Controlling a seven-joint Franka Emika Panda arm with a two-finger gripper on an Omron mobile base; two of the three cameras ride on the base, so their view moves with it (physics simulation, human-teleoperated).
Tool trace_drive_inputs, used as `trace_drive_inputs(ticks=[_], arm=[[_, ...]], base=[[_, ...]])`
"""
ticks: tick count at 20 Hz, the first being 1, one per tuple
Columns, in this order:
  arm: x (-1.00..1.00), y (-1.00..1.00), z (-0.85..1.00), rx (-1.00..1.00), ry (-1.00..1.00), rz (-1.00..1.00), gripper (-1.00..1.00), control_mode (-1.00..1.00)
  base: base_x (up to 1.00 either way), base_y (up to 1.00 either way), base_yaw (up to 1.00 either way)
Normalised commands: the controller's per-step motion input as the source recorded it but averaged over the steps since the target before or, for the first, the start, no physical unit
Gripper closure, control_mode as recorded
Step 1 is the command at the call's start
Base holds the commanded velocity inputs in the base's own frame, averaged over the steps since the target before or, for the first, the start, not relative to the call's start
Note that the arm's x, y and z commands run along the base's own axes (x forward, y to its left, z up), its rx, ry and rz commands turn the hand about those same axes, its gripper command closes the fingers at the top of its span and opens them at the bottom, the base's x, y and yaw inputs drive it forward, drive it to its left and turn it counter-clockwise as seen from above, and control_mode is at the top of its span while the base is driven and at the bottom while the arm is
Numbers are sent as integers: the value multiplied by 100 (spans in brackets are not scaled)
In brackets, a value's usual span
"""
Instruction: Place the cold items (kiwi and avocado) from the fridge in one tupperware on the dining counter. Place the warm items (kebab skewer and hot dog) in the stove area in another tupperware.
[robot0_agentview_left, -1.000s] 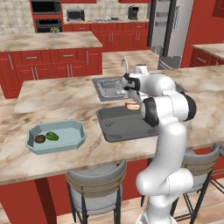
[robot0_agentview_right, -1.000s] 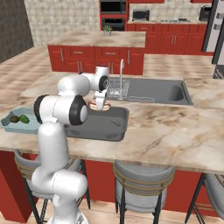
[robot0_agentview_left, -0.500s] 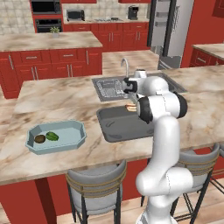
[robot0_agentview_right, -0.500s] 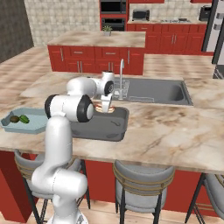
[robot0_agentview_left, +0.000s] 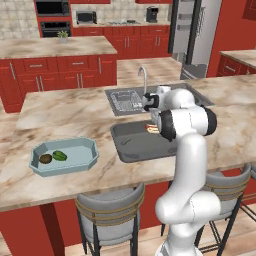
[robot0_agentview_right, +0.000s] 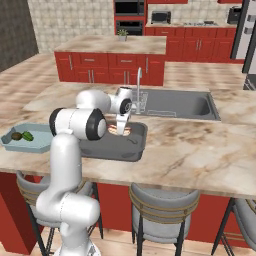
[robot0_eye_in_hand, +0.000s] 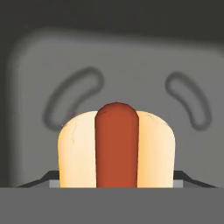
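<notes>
So, tan-bun hot dog with red sausage (robot0_eye_in_hand: 116, 148) sits between dark 2-finger gripper (robot0_agentview_right: 121, 131) tips, over far edge of dark grey rectangular tupperware (robot0_agentview_left: 132, 145). Fingers grip bun. Best: lower inside rim, release flat, lift straight.

Home kitchen: red cabinets (robot0_agentview_left: 55, 70), marble counter (robot0_agentview_right: 200, 150), sink (robot0_agentview_right: 175, 104), fridge (robot0_agentview_left: 192, 35), stools (robot0_agentview_right: 162, 210).
</notes>
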Motion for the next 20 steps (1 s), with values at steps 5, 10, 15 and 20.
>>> trace_drive_inputs(ticks=[5,10,15,20], arm=[[-16,0,-56,-1,0,0,100,-100],[0,-1,-7,0,-5,0,100,-100],[0,0,1,0,-1,0,-100,-100],[0,0,34,-8,0,0,-100,-100]], base=[[0,0,0],[0,0,0],[0,0,0],[0,0,0]])
